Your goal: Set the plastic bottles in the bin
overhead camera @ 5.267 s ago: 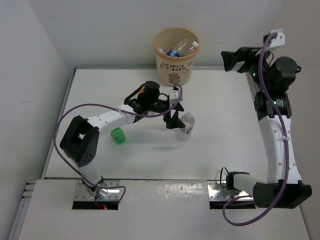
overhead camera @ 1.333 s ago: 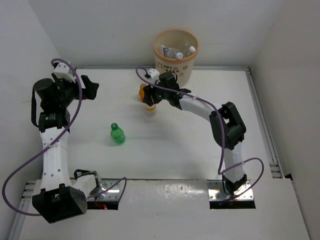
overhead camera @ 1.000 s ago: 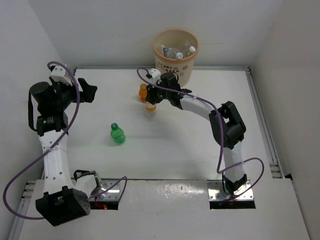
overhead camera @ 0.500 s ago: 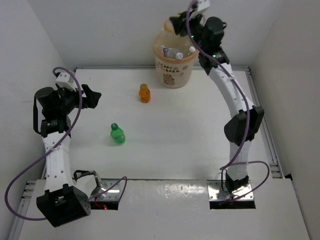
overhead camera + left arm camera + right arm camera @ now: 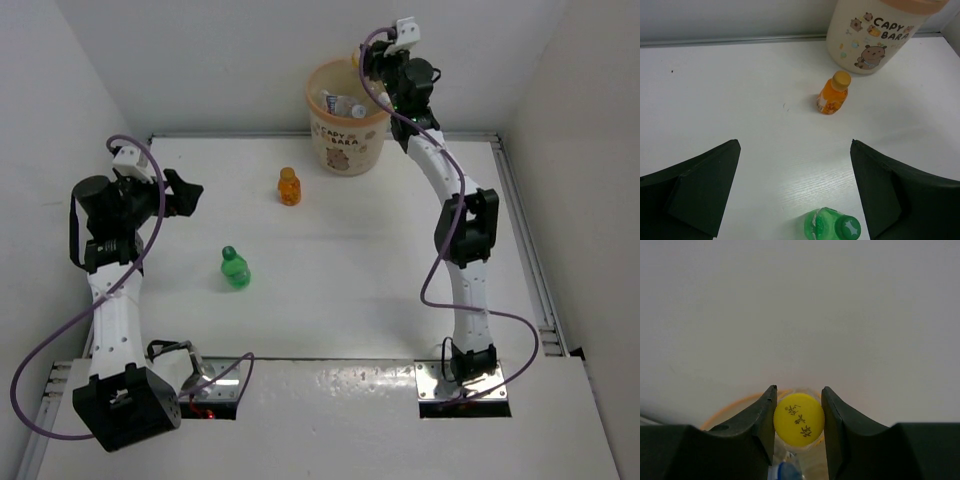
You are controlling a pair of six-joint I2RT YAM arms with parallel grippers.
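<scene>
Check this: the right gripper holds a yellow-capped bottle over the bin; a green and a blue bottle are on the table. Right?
No. The left wrist view shows an orange bottle, not blue, with the green bottle; the rest holds.

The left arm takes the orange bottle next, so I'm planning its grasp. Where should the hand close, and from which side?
Probably grip the orange bottle around its labelled body, below the narrower cap, coming level from the left arm's side. It stands upright, apart from the bin and the green bottle, so the open left hand can straddle it.
</scene>
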